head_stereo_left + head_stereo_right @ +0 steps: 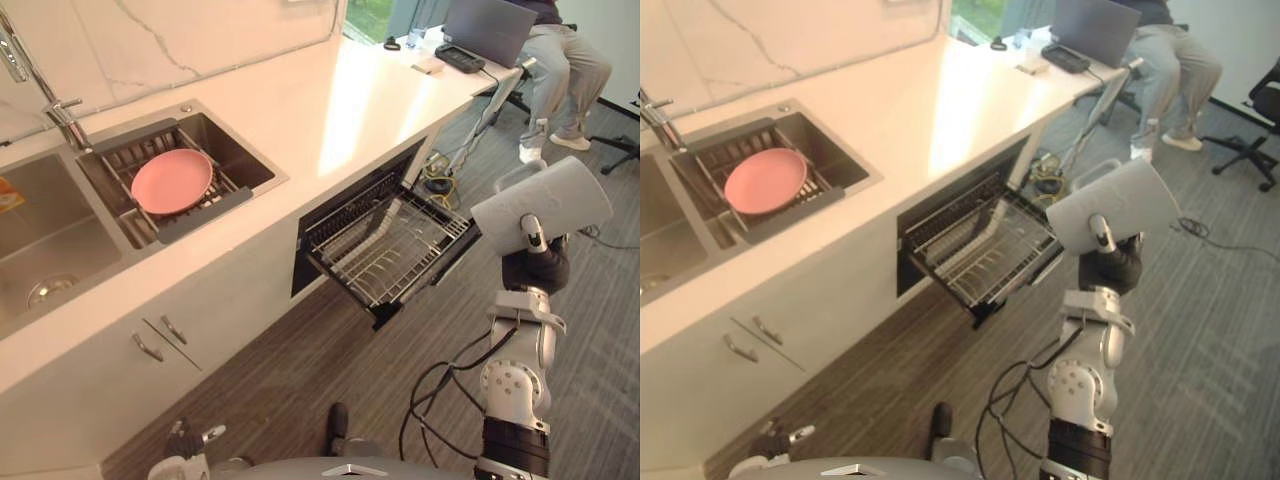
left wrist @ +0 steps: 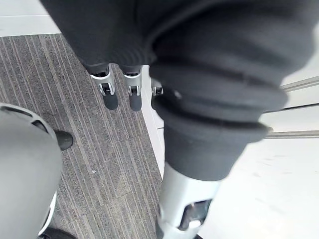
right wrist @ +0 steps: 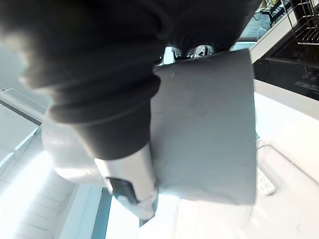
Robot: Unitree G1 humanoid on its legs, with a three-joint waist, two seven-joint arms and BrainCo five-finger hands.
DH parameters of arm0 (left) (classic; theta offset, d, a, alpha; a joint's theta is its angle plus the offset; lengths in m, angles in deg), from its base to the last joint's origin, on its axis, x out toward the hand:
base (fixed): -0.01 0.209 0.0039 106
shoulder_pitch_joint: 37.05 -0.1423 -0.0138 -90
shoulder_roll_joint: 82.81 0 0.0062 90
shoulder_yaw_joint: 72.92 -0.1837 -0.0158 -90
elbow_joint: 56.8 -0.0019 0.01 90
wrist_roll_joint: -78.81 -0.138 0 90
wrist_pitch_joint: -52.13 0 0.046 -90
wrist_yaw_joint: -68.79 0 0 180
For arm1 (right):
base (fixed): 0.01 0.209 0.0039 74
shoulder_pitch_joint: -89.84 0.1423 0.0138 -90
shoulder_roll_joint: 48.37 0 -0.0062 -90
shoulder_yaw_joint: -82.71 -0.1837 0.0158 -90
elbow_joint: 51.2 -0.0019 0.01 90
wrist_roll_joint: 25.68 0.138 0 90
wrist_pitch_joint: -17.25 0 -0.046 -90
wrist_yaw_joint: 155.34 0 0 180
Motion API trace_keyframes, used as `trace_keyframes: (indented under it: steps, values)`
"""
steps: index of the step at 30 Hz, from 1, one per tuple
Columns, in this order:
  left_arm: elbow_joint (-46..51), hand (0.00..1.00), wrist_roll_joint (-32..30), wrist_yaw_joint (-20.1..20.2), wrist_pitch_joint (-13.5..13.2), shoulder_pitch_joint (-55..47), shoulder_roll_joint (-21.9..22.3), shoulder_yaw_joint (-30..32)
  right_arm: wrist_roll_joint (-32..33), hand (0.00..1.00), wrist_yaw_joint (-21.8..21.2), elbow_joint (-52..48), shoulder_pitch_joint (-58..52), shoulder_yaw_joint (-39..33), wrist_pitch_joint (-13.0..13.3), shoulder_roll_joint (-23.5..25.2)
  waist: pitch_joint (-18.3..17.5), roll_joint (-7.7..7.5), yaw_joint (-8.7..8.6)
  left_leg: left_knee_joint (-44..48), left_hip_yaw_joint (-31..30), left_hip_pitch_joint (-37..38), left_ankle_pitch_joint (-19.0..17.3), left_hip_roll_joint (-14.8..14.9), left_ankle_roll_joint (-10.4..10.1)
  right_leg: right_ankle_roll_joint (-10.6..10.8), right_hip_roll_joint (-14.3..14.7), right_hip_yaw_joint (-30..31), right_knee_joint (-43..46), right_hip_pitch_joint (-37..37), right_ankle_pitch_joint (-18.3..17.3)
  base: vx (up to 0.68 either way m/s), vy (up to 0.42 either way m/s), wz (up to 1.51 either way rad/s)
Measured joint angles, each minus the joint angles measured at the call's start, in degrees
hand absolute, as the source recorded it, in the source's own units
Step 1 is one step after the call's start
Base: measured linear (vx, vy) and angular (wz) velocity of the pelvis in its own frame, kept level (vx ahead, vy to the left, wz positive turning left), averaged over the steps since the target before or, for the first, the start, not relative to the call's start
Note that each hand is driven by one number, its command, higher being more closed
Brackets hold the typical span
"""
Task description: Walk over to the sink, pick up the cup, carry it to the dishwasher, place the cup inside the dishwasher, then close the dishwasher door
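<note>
Pale-grey cup [image 1: 545, 203] clamped in right hand [image 1: 534, 250], thumb curled across its side, held raised | dishwasher rack [image 1: 390, 250] pulled out, just left of and below that hand | left hand [image 2: 119, 92] hangs low, fingers relaxed, holding nothing

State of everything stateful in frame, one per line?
Black dishwasher: open, wire rack pulled out.
Pale grey cup: gripped, lying sideways, outside dishwasher.
Right hand: shut on the cup.
Left hand: open, idle.
Pink round plate: resting in sink rack.
Grey laptop: lid open.
</note>
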Motion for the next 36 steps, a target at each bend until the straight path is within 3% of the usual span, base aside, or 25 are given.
trace_keyframes:
  steps: [9, 12, 14, 15, 16, 17, 18, 19, 20, 21, 22, 23, 24, 26, 27, 28, 30, 31, 32, 33, 34, 36]
  values:
    - [-0.36, 0.00, -0.15, 0.04, 0.89, 0.24, 0.20, 0.29, -1.05, 1.00, -0.05, 0.00, -0.40, 0.65, -0.39, 0.03, 0.22, 1.16, 0.26, 4.04, -1.75, 0.37, -2.43, 0.64, 0.31, -0.19, 1.10, 2.53, 1.22, 0.39, -1.00, 0.05, 0.029, -0.07]
    - [-0.54, 0.00, -0.15, 0.06, 0.99, 0.21, 0.52, 0.49, -1.05, 1.00, -1.08, 0.08, -1.40, 2.46, -0.59, 0.13, 1.92, 3.56, 0.67, 14.48, -1.90, -0.15, -7.56, 4.53, -0.66, 0.39, 2.69, 3.34, 6.62, 1.70, -6.65, 0.02, 0.029, -0.04]
    - [0.46, 0.00, -0.01, 0.10, 0.89, 0.17, 0.66, 1.10, -1.07, 1.00, -1.56, 0.09, -2.79, 2.45, -0.58, 0.17, 2.42, 3.92, 0.93, 27.16, -3.58, -5.56, -6.02, 6.16, -0.24, 0.31, 3.43, 4.51, 5.15, 3.45, -8.11, -0.02, -0.050, 0.07]
    - [0.25, 0.00, 0.49, 0.05, 0.80, 0.16, 1.57, 1.06, -1.30, 1.00, -1.79, -0.19, -2.16, 2.31, -0.58, -0.02, 3.28, 6.00, 1.93, 32.68, -4.24, -8.12, -4.93, 9.26, 0.18, -1.98, 5.23, 4.34, 10.53, 3.35, -11.10, 0.04, -0.055, -0.02]
    - [0.51, 0.00, 1.41, 0.53, 0.93, -0.64, 1.04, 1.33, -1.94, 1.00, -1.94, -0.23, -2.27, 2.25, -0.59, 0.68, 3.83, 5.21, 2.17, 36.35, -4.33, -8.84, -4.10, 8.92, -0.33, -3.32, 4.22, 4.60, 19.65, 2.55, -16.54, 0.04, -0.054, 0.03]
    - [0.61, 0.00, 1.60, 0.77, 0.98, -0.65, 0.60, 2.72, -2.10, 1.00, -1.94, -0.12, -2.21, 1.86, -0.64, 0.87, 4.37, 4.49, 2.38, 38.37, -4.39, -9.27, -3.34, 8.44, -0.45, -1.55, 3.37, 4.81, 19.34, 3.28, -17.80, -0.03, 0.019, 0.16]
    - [0.17, 0.00, 1.70, 0.97, 1.28, -1.66, 1.01, 3.52, -2.08, 1.00, -1.74, 0.20, -2.13, 1.70, -0.70, 1.21, 4.66, 4.00, 3.08, 35.14, -4.51, -9.72, -7.60, 7.17, -0.04, -1.69, 2.83, 5.80, 17.69, 4.41, -17.74, -0.07, -0.008, 0.08]
    - [0.25, 0.00, 1.66, 1.05, 1.24, -2.40, 1.22, 3.45, -2.14, 1.00, -1.72, 0.06, -1.74, 1.93, -0.74, 1.08, 4.58, 3.95, 3.23, 29.11, -4.09, -9.97, -8.33, 5.69, -0.12, -1.89, 2.09, 5.90, 16.11, 4.73, -17.51, -0.06, 0.038, 0.09]
    - [0.28, 0.00, 1.38, 1.06, 1.17, -3.06, 1.79, 3.30, -2.39, 1.00, -1.63, 0.02, -1.44, 2.15, -0.84, 0.92, 4.37, 4.46, 3.23, 18.94, -3.97, -10.49, -6.84, 4.08, -0.46, -1.67, 1.79, 5.63, 11.46, 6.00, -17.16, -0.01, 0.014, 0.04]
    - [0.23, 0.00, 1.36, 1.07, 1.17, -3.25, 2.00, 3.30, -2.50, 1.00, -1.57, 0.02, -1.43, 2.17, -0.88, 0.91, 4.29, 4.68, 3.36, 16.76, -3.88, -10.47, -6.42, 4.06, -0.62, -1.63, 2.05, 5.70, 10.36, 6.35, -17.18, 0.27, -0.030, -0.14]
    - [-1.07, 0.00, 1.21, 1.02, 0.91, -4.41, 3.33, 3.48, -3.12, 1.00, -1.07, -0.15, -1.06, 2.18, -1.23, 0.88, 3.79, 6.82, 4.51, 12.57, -2.52, -10.58, -2.15, 5.65, 0.21, -1.48, 4.21, 6.07, 14.52, 6.17, -18.41, 0.41, -0.021, -0.17]
    - [-1.40, 0.00, 1.00, 1.09, 0.65, -5.04, 1.85, 3.84, -3.37, 1.00, -0.94, 0.04, -1.32, 3.48, -1.74, 0.73, 3.90, 3.97, 4.61, 13.23, -1.27, -9.41, -0.11, 3.84, 0.72, 0.43, 2.09, 6.90, 16.85, 8.06, -21.68, 0.43, -0.027, -0.14]
    - [-1.99, 0.00, 0.99, 0.89, 0.92, -4.66, 1.84, 3.80, -3.48, 1.00, -0.99, 0.32, -1.18, 3.45, -1.84, 0.25, 4.27, 4.48, 4.64, 13.56, -1.47, -9.06, 0.11, 4.20, 1.20, 0.22, 2.14, 6.37, 16.98, 8.35, -21.65, 0.17, 0.113, -0.01]
    - [-2.23, 0.00, 1.04, 1.17, 1.16, -5.74, 1.21, 3.80, -3.77, 1.00, -1.18, 0.03, -1.16, 4.56, -2.01, -0.07, 1.40, 2.38, 5.05, 9.67, -0.85, -8.15, -0.08, 0.78, 1.86, 1.36, -0.05, 7.58, 15.46, 8.29, -22.35, 0.16, 0.173, -0.06]
    - [-2.21, 0.00, 1.04, 1.17, 1.16, -5.76, 1.09, 3.83, -3.77, 1.00, -1.18, 0.00, -1.16, 4.51, -2.01, -0.07, 1.19, 2.19, 5.03, 9.18, -0.84, -7.79, -0.08, 0.37, 1.88, 1.42, -0.27, 7.57, 15.33, 8.26, -22.39, 0.29, 0.133, 0.03]
    - [-2.22, 0.00, 1.05, 1.11, 1.12, -5.59, 0.59, 3.94, -3.77, 1.00, -1.17, 0.05, -1.15, 4.47, -2.13, -0.09, 0.96, 1.18, 5.18, 6.69, -0.66, -6.40, 0.25, -1.10, 2.43, 2.66, -1.14, 7.68, 18.78, 7.51, -22.88, 0.25, 0.087, 0.00]
    - [-2.21, 0.00, 1.05, 1.03, 1.13, -5.37, 0.48, 4.31, -4.09, 1.00, -1.20, 0.06, -1.34, 4.65, -3.16, 0.03, 0.99, 0.74, 5.29, 4.06, -0.46, -4.09, 0.74, -1.88, 3.22, 5.34, -2.56, 7.97, 33.09, 1.47, -24.42, 0.28, 0.094, 0.00]
    - [-2.14, 0.00, 1.04, 1.05, 1.10, -5.04, 0.28, 4.33, -4.29, 1.00, -1.21, 0.14, -1.53, 5.14, -3.24, 0.17, 1.20, 0.45, 5.10, 2.62, -0.52, -1.83, 0.70, -2.18, 3.37, 8.44, -3.33, 9.01, 42.31, -2.23, -22.66, 0.31, 0.072, 0.07]
    - [-1.91, 0.00, 1.04, 1.06, 1.08, -5.07, 0.08, 4.30, -4.30, 1.00, -1.24, 0.21, -1.60, 5.96, -3.23, 0.24, 1.45, 0.09, 5.04, 1.11, -0.87, 0.80, 0.93, -2.28, 3.35, 7.35, -4.86, 8.07, 49.08, -4.27, -19.75, 0.28, 0.031, 0.14]
    - [-1.38, 0.00, 1.05, 0.96, 1.13, -5.05, 0.00, 4.20, -4.30, 1.00, -1.25, 0.26, -1.62, 6.24, -3.23, 0.27, 1.57, 0.00, 4.87, 0.46, -1.12, 2.13, 1.21, -2.19, 3.10, 4.92, -5.89, 6.22, 51.99, -4.86, -18.37, 0.27, -0.048, 0.20]
    - [-0.16, 0.00, 1.11, 0.82, 1.12, -4.94, 0.00, 3.78, -4.29, 1.00, -1.26, 0.63, -1.57, 6.59, -3.23, 0.24, 1.77, 0.31, 4.66, -0.22, -1.65, 4.18, 1.37, -1.64, 2.71, 0.26, -7.79, 2.25, 55.76, -5.85, -20.45, 0.20, -0.103, 0.17]
    - [1.47, 0.00, 1.38, 0.72, 1.18, -3.95, 0.18, 3.14, -4.29, 1.00, -1.37, 0.96, -1.21, 6.72, -3.22, 0.18, 2.16, 1.07, 4.86, -0.13, -3.91, 6.07, 1.27, 1.03, 2.52, -3.26, -7.76, -1.49, 55.42, -7.17, -23.65, 0.19, -0.140, 0.27]
